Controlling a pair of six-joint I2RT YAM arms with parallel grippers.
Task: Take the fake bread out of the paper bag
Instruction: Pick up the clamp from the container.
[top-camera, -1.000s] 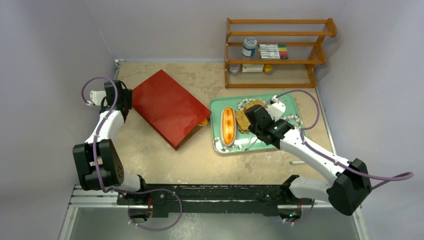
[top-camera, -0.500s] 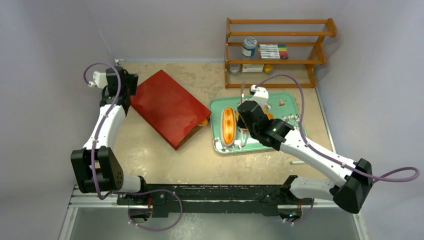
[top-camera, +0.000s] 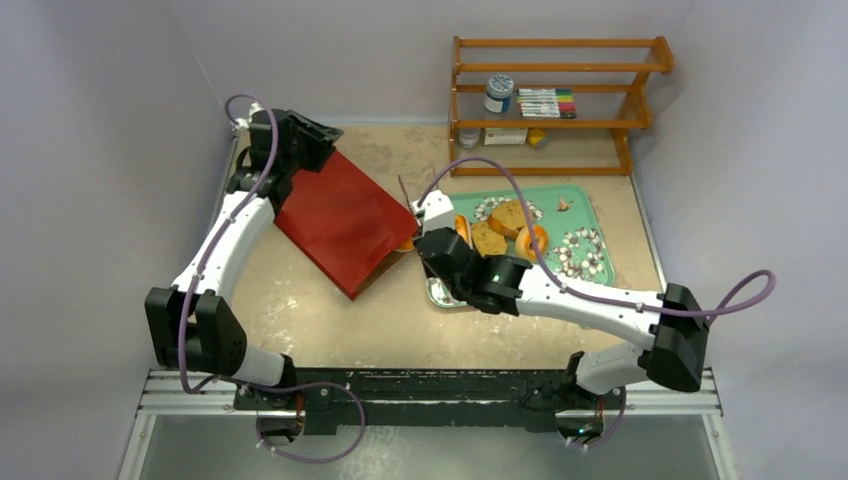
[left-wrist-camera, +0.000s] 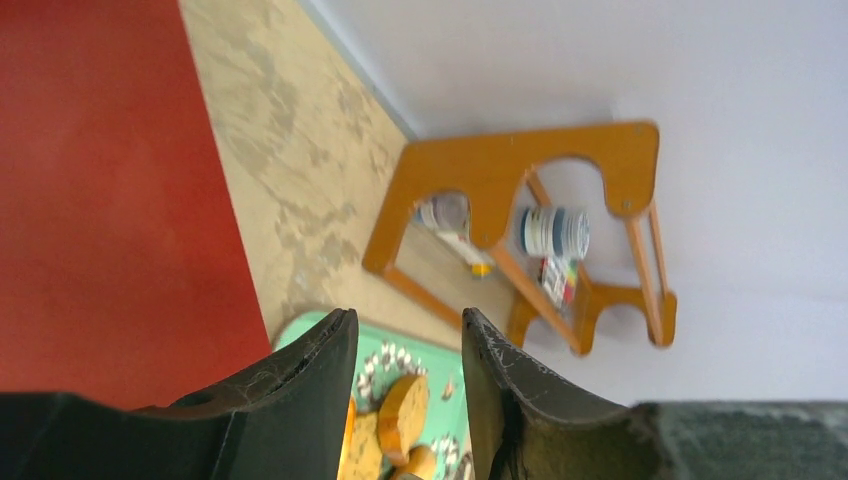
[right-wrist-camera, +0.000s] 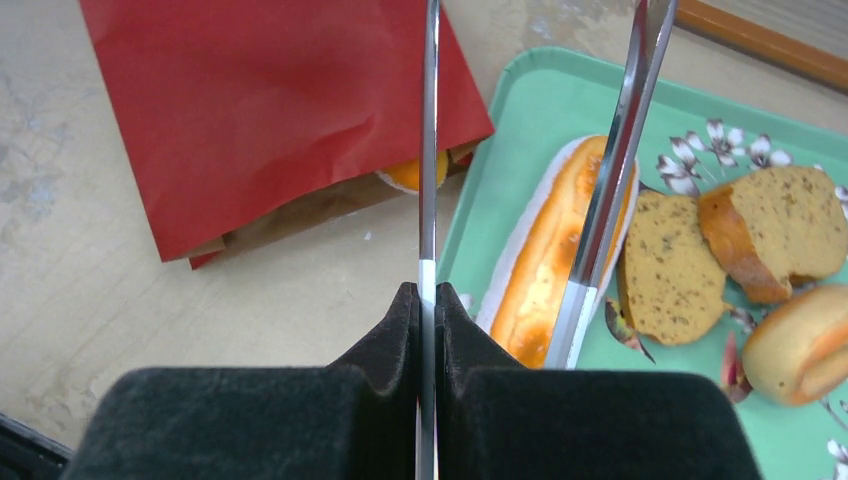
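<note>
The red paper bag (top-camera: 335, 215) lies flat on the table, its mouth facing the green tray (top-camera: 590, 215). An orange roll (right-wrist-camera: 415, 172) peeks out of the mouth. On the tray (right-wrist-camera: 520, 110) lie the long loaf (right-wrist-camera: 550, 250), two slices (right-wrist-camera: 670, 275) and a bagel (right-wrist-camera: 800, 345). My right gripper (right-wrist-camera: 428, 295) is shut on one arm of the metal tongs (right-wrist-camera: 428, 130), whose tips point to the back, over bare table. In the top view the right gripper (top-camera: 430, 225) sits between the bag and the tray. My left gripper (top-camera: 322, 138) is open and empty above the bag's far corner.
A wooden shelf (top-camera: 555, 100) with a jar, markers and small boxes stands at the back right. The left wrist view shows the shelf (left-wrist-camera: 520, 190) and the tray's breads (left-wrist-camera: 405, 410) between my open fingers. Grey walls close in both sides.
My right arm has swung left with the tongs, from over the tray to the bag's mouth. My left arm has reached up and right to the bag's far corner.
</note>
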